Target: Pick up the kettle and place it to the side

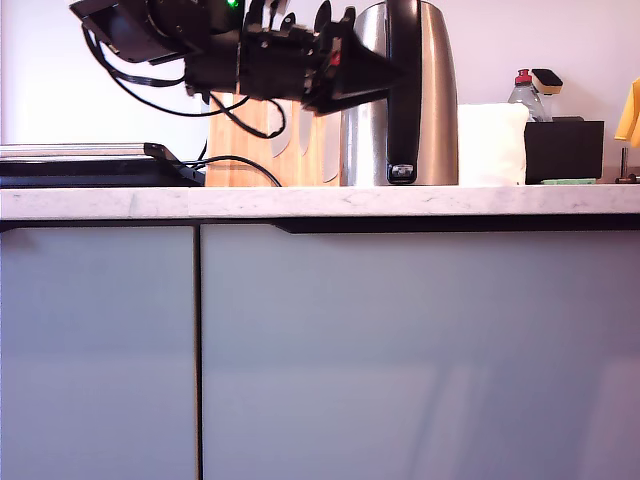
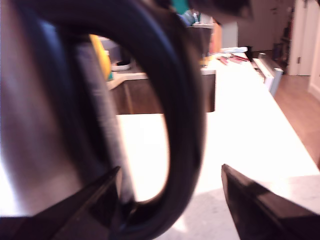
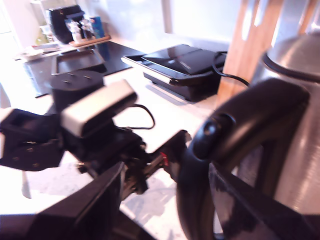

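The kettle (image 1: 435, 100) is tall brushed steel and stands on the counter, a little to the exterior view's right of centre. Its black handle (image 1: 403, 100) faces the camera. My first gripper (image 1: 383, 68) reaches in from the exterior view's left. It is open, with one finger on each side of the handle loop (image 2: 180, 115) and a gap left at one finger (image 2: 260, 205). My second gripper (image 3: 167, 200) is open and looks down on the handle (image 3: 240, 125) and the first arm (image 3: 95, 125). It does not show in the exterior view.
A wooden knife block (image 1: 255, 150) stands just behind the first arm, with a black grill (image 1: 90, 165) at the exterior view's left. To the kettle's right in that view are a white block (image 1: 492, 145) and a black box (image 1: 563, 150). The counter edge (image 1: 320, 203) runs along the front.
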